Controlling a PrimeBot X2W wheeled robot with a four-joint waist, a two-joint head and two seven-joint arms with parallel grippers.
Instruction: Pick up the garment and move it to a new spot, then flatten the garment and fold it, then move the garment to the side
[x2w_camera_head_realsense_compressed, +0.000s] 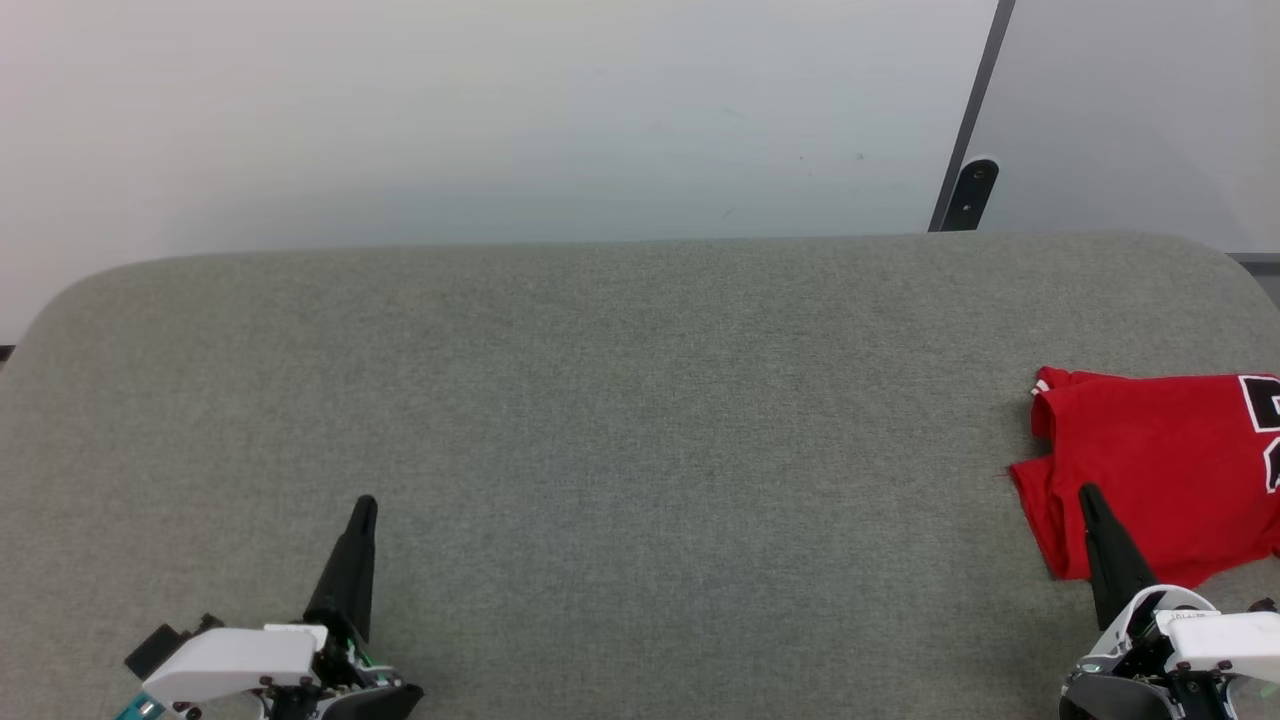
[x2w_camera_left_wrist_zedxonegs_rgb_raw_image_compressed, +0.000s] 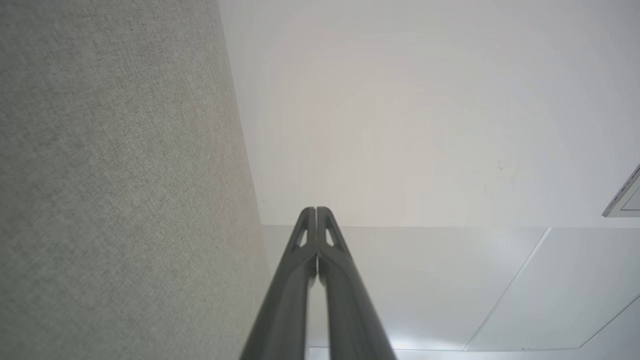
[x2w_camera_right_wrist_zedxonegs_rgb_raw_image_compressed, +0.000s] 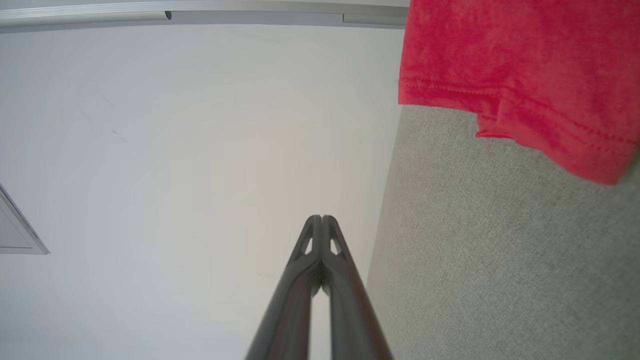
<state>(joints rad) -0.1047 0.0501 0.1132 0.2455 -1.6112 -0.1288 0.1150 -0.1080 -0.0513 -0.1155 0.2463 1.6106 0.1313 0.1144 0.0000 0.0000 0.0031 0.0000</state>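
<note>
The red garment (x2w_camera_head_realsense_compressed: 1160, 460) lies at three o'clock on the grey desk (x2w_camera_head_realsense_compressed: 640, 400). My right gripper (x2w_camera_head_realsense_compressed: 1089, 492), pressed together, shows over its near edge at four o'clock. My left gripper (x2w_camera_head_realsense_compressed: 365, 503), likewise together, sits at seven.

I see a broad grey felt-covered table (x2w_camera_head_realsense_compressed: 640, 400) with rounded far corners. One red soft-fabric shirt (x2w_camera_head_realsense_compressed: 1150, 450) with a black-and-white print lies on it, just beside my right claw (x2w_camera_head_realsense_compressed: 1090, 492).

The garment (x2w_camera_head_realsense_compressed: 1150, 470) lies folded, slightly rumpled, at three o'clock on the grey cloth surface (x2w_camera_head_realsense_compressed: 640, 400). It is red, with a black-and-white print at its own three o'clock edge and white-striped trim at its ten o'clock corner.
</note>
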